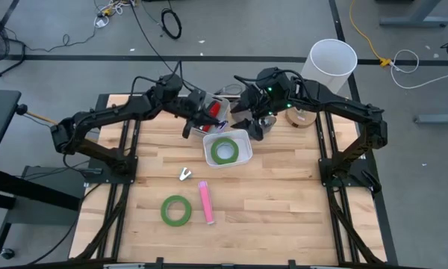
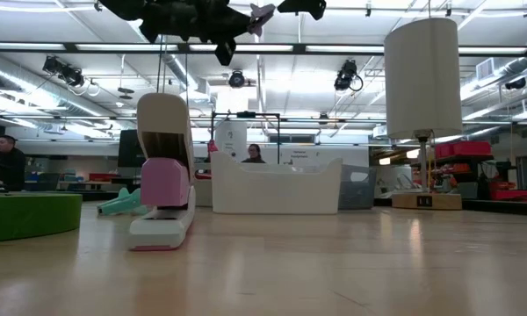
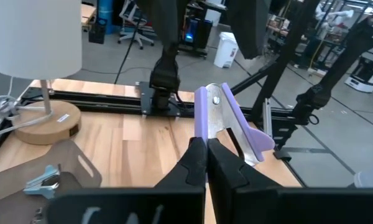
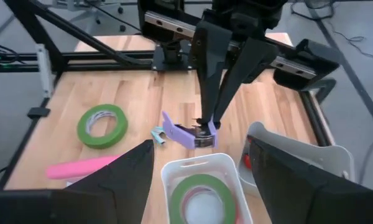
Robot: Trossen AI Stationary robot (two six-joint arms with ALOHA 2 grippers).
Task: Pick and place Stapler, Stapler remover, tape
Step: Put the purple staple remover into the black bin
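My left gripper [image 1: 209,123] is shut on a purple stapler remover [image 3: 227,118], held in the air just beyond the white tub [image 1: 243,157]. That tub holds a green tape roll [image 4: 202,194] lying over a red one. My right gripper [image 4: 208,177] hangs open above the tub's far rim, touching nothing. On the table lie a pink stapler [image 1: 207,202] on its white base, a second green tape roll [image 1: 176,210] lying flat, and a small teal stapler remover [image 4: 158,135]. My left gripper pinches the purple remover between its two fingertips at the metal end [image 4: 205,132]. The fingers come nearly level from the table's left. The remover is lifted clear of the table, and its purple wings [image 3: 252,134] stick out past the fingertips.
A second white tub [image 4: 298,163] with a red thing inside stands beside the first. A lamp with a white shade [image 1: 332,60] and a round wooden base [image 3: 43,124] stands at the far right. Bare wood lies along the near and right sides.
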